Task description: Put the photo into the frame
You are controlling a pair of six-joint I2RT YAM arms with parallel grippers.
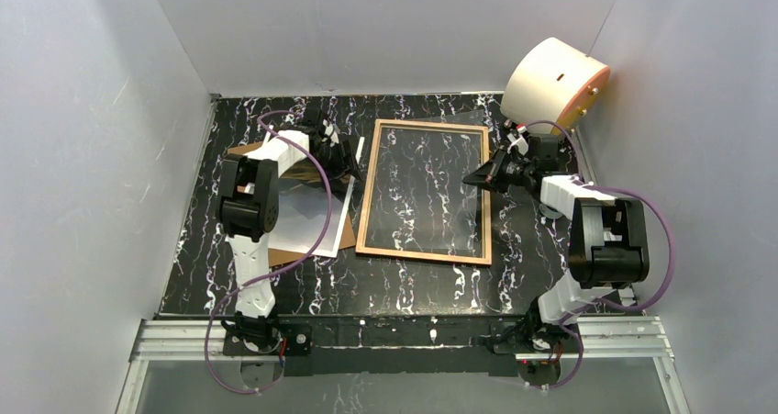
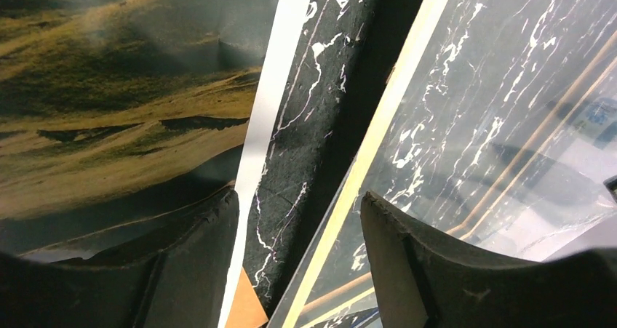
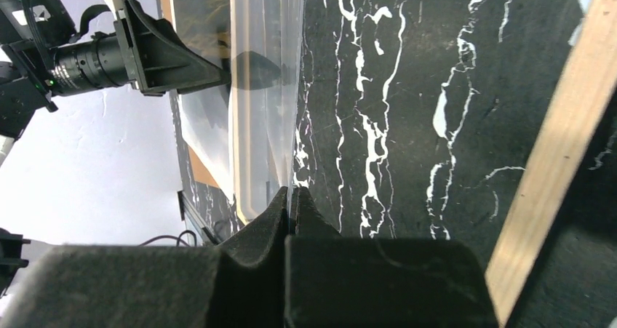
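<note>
The left arm climbs from the lower left of the overhead view, elbow bent. The left gripper (image 1: 345,160) reaches toward upper centre-left, its fingers (image 2: 196,270) standing apart. The right arm is folded at centre right. The right gripper (image 1: 479,177) points left, fingertips (image 3: 273,222) pinched together on the clear pane edge of the frame (image 1: 365,194).

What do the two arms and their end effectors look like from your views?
Both the left arm and right arm have white link shells with black joint housings, each trailing a looping purple cable. The left end effector and right end effector are matte black with wedge-shaped tips. No markings are legible.
</note>
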